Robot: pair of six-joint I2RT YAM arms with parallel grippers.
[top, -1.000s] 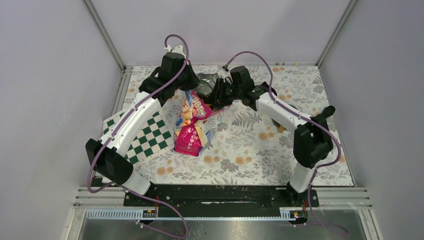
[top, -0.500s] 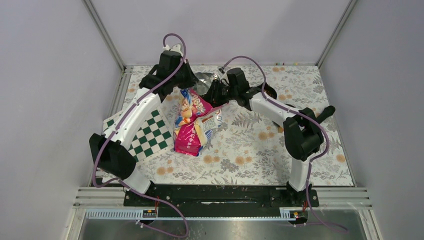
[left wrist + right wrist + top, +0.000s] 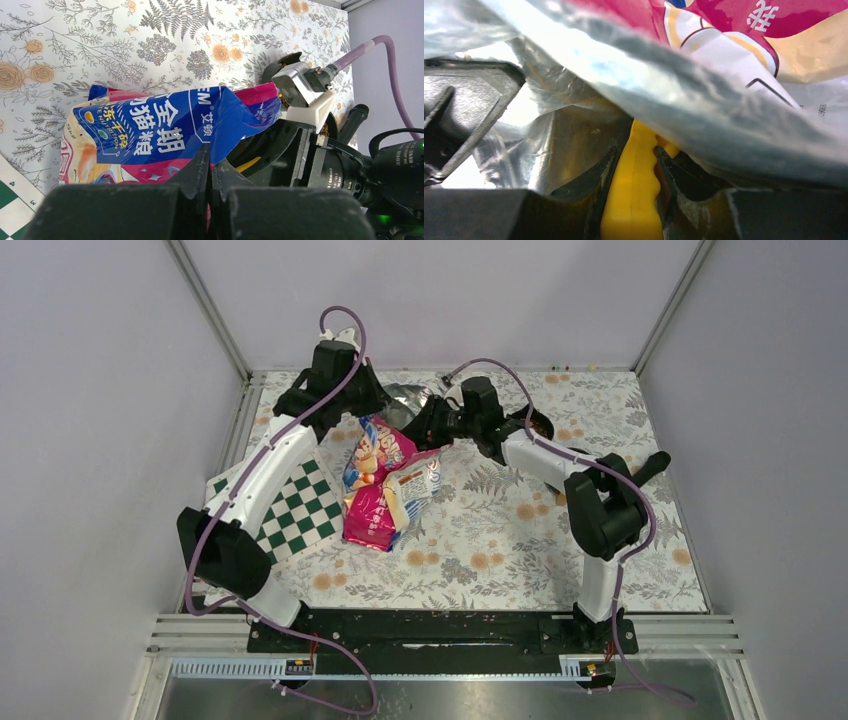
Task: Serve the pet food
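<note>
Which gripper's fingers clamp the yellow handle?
The right gripper: its fingers squeeze a yellow handle, while the left gripper pinches the bag instead.

The left arm (image 3: pixel 265 475) and right arm (image 3: pixel 540 454) have white link shells between bulky black joint housings. A purple cable (image 3: pixel 382 42) loops along each.

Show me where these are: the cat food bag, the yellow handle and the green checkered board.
cat food bag (image 3: pixel 150 117): left wrist view, on its blue printed panel.
yellow handle (image 3: pixel 633 200): right wrist view, on its ridged shaft.
green checkered board (image 3: pixel 300 515): top external view, on uncovered squares.
</note>
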